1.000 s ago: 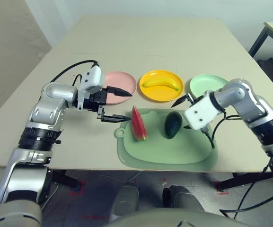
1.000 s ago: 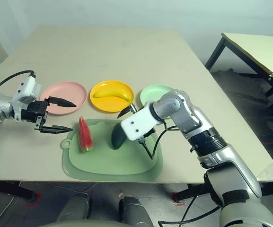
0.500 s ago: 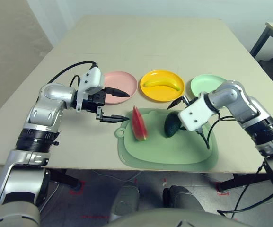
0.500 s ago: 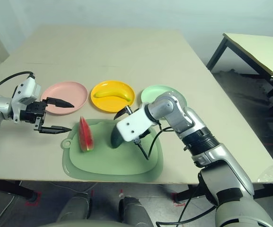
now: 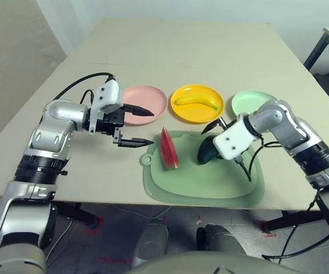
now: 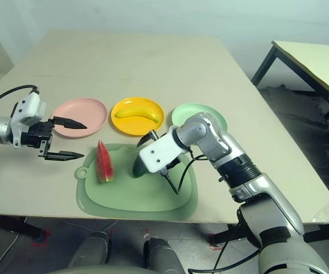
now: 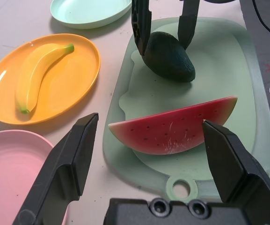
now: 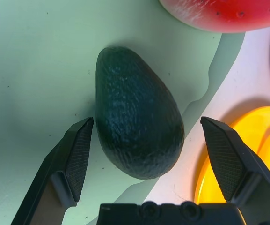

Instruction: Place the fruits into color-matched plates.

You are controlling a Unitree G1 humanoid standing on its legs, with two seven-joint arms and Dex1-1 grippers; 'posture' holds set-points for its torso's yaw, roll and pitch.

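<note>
1. Looking down from the head camera: banana (image 5: pixel 196 101) already lying in the yellow-orange plate (image 5: pixel 182 111); pink plate (image 5: pixel 156 95) and mint green plate (image 5: pixel 247 101) bare; watermelon wedge (image 5: pixel 168 149) and avocado (image 5: pixel 208 149) resting on the pale green cutting mat (image 5: pixel 204 182). Right gripper (image 5: pixel 220 132) poised over the avocado, left gripper (image 5: pixel 136 125) parked between pink plate and mat, near the wedge.
2. Peering along the left wrist: fingers (image 7: pixel 63 166) spread to full width, holding nothing, watermelon wedge framed between them but well apart.
3. Peering along the right wrist: fingers (image 8: pixel 76 154) spread wide on either side of the avocado, not yet touching it, nothing held.
4. Judging the step: reaching for the avocado, bound for the mint green plate. Next move likely calls for lowering a little, closing across the fruit's rounded middle, then lifting clear of the mat.
</note>
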